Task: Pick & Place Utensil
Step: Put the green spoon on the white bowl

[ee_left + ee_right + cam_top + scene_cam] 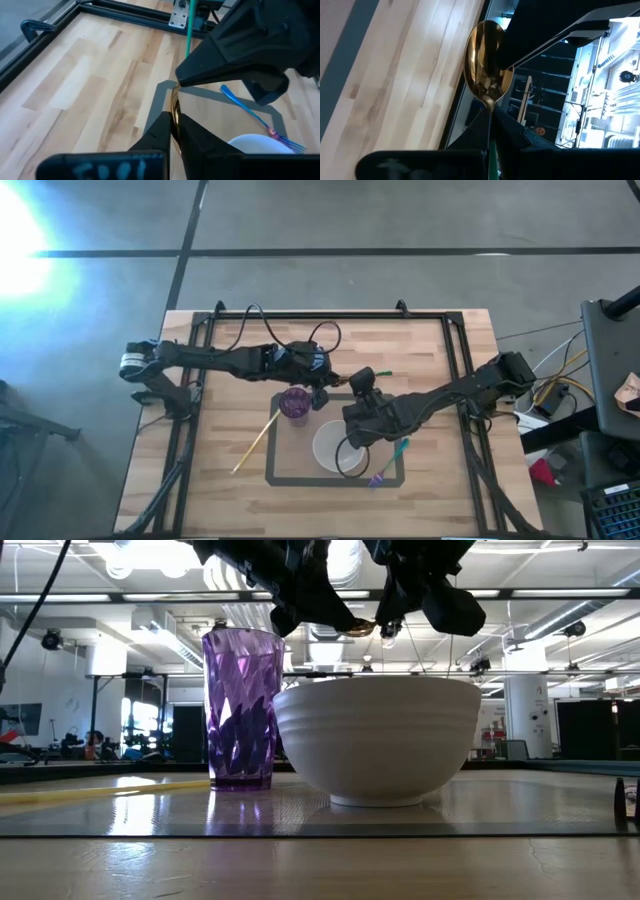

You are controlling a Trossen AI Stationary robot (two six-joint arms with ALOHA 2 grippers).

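I see the yellow stick (256,442) lying slantwise on the tabletop toward the left edge, mostly outside the dark taped rectangle (272,465). The left gripper (173,131) hangs above the middle of the tabletop, just past the purple cup (294,403), its 2 fingers pressed onto a gold spoon (488,65). That spoon is in the air between both grippers, over the back edge of the rectangle. The white bowl (338,448) stands inside the rectangle, near its front edge, beside the cup. The right gripper (491,120) pinches the spoon at the neck, bowl end sticking out. A blue fork (389,463) lies at the rectangle's right front corner.
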